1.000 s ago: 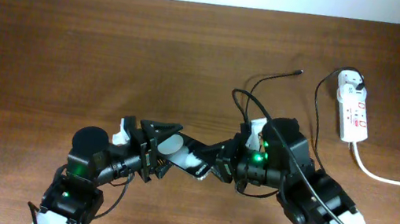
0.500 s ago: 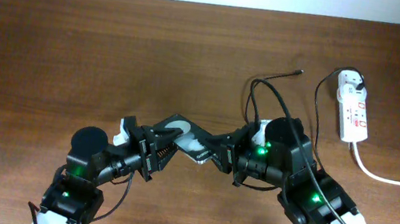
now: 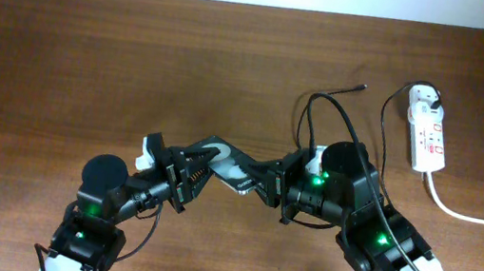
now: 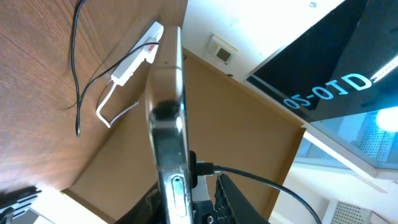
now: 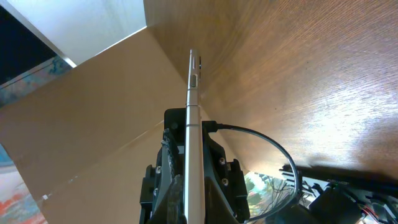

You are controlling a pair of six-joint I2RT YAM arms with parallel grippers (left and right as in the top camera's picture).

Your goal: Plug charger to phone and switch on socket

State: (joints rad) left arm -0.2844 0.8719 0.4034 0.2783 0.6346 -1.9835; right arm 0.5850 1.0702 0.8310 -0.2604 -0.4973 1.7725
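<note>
while the left pincer (image 3: 186,174) is still closing on the phone and the right pincer (image 3: 274,191) clenches it, socket (image 3: 428,134) markings illegible

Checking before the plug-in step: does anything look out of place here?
The phone hangs tilted above the table, clamped by the right end effector with the left end effector still closing on it, while the charger plug tip lies unplugged near the power strip.

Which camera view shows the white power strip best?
The overhead view: the whole power strip lies in plain sight at the right, with its red marks, plug and white cord. The left wrist view shows it small and far, partly behind the phone. The right wrist view does not show it.
</note>
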